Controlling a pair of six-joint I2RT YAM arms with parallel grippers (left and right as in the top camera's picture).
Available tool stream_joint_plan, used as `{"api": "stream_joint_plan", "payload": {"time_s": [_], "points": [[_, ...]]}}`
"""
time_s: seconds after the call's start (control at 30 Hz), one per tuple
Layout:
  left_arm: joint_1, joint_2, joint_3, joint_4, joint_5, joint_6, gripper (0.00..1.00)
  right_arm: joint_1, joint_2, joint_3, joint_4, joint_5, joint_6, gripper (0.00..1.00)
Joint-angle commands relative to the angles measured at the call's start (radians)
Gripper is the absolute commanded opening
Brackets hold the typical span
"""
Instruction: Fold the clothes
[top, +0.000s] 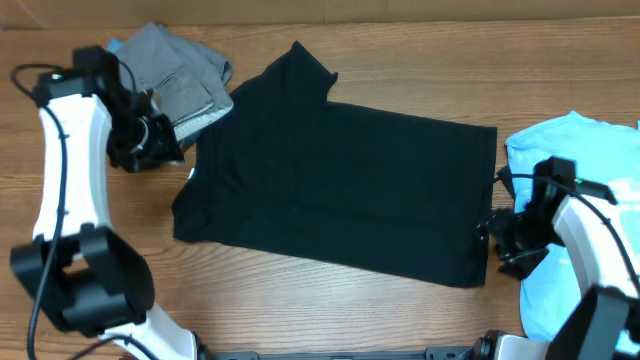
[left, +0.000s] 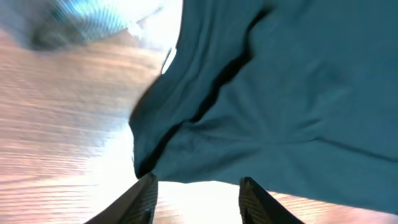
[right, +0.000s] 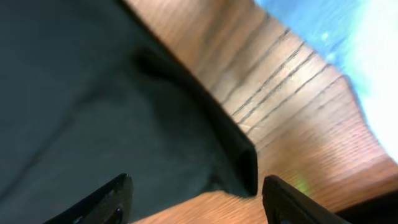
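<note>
Standing partly open with nothing between its fingers, the left gripper (left: 198, 186) hangs over bare wood just off the left, neck end of the black T-shirt (top: 340, 180), close to the small white neck label (top: 191, 176). The right gripper (right: 198, 186) is opened wider, also empty, and sits at the shirt's near right corner, where the hem makes a thick dark lip against the table (top: 330, 300). The shirt lies flat across the middle of the table as a long dark slab, neck to the left and hem to the right, with one sleeve (top: 305, 65) poking out toward the far side. A bundle of grey pieces (top: 185, 80) sits at the far left just beside the shirt, and the light blue T-shirt (top: 590, 190) is heaped at the right edge, apart from the hem. The black cloth looks thin, light and limp. It will probably sag and crease the moment it is lifted, and it will not hold a fold unless it is laid down and smoothed. The likely places to take hold are the corners and doubled edges, with one finger slid under so that every layer is pinched. A grip in the middle of the panel would only bunch it.
</note>
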Motion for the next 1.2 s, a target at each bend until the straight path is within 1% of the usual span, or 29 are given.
{"api": "stream_joint_plan", "payload": {"time_s": [0.0, 0.1, 0.2, 0.27, 0.3, 0.33, 0.4, 0.47, 0.5, 0.57, 0.67, 0.73, 0.77, 0.83, 0.93, 1.07, 1.13, 1.17], "points": [[-0.020, -0.099, 0.065, -0.007, 0.027, 0.024, 0.49, -0.006, 0.023, -0.066, 0.031, -0.008, 0.057, 0.68], [-0.021, -0.145, 0.068, -0.007, 0.024, 0.024, 0.51, -0.006, 0.024, -0.124, 0.046, -0.008, 0.097, 0.62], [-0.021, -0.168, 0.068, -0.013, 0.024, 0.024, 0.51, -0.006, 0.024, -0.173, 0.092, -0.008, 0.119, 0.61], [-0.021, -0.171, 0.068, -0.016, 0.024, 0.024, 0.51, -0.007, 0.024, -0.197, 0.132, -0.009, 0.155, 0.54], [-0.021, -0.171, 0.068, -0.017, 0.024, 0.024, 0.51, -0.007, 0.024, -0.201, 0.146, -0.008, 0.173, 0.48], [-0.021, -0.171, 0.068, -0.017, 0.024, 0.024, 0.51, -0.007, 0.024, -0.201, 0.160, -0.008, 0.172, 0.41], [-0.021, -0.171, 0.068, -0.017, 0.024, 0.024, 0.51, -0.010, 0.024, -0.197, 0.157, 0.009, 0.182, 0.12], [-0.021, -0.171, 0.068, -0.017, 0.024, 0.024, 0.51, -0.020, 0.023, -0.187, 0.107, 0.066, 0.230, 0.04], [-0.021, -0.171, 0.068, -0.018, 0.024, 0.024, 0.51, -0.025, 0.019, -0.177, 0.076, 0.095, 0.249, 0.04], [-0.021, -0.171, 0.068, -0.016, 0.024, 0.024, 0.51, -0.036, 0.006, -0.154, 0.013, 0.137, 0.284, 0.04], [-0.021, -0.171, 0.068, -0.016, 0.024, 0.024, 0.51, -0.042, -0.024, -0.114, -0.059, 0.140, 0.333, 0.04], [-0.021, -0.171, 0.068, -0.016, 0.024, 0.024, 0.51, -0.041, -0.048, -0.089, -0.095, 0.137, 0.333, 0.04], [-0.021, -0.171, 0.068, -0.015, 0.024, 0.024, 0.51, -0.041, -0.058, -0.076, -0.110, 0.138, 0.333, 0.06], [-0.025, -0.171, 0.068, -0.014, 0.029, 0.028, 0.51, -0.041, -0.082, -0.047, -0.137, 0.138, 0.332, 0.16], [-0.047, -0.171, 0.068, -0.012, 0.042, 0.084, 0.51, -0.039, -0.133, 0.002, -0.153, 0.126, 0.286, 0.30], [-0.094, -0.171, 0.068, 0.008, 0.039, 0.103, 0.52, -0.039, -0.204, 0.077, -0.182, 0.107, 0.238, 0.52], [-0.117, -0.171, 0.068, 0.034, 0.040, 0.102, 0.54, -0.039, -0.232, 0.122, -0.184, 0.105, 0.233, 0.62], [-0.132, -0.171, 0.068, 0.055, 0.043, 0.103, 0.55, -0.039, -0.242, 0.146, -0.179, 0.104, 0.214, 0.64]]}}
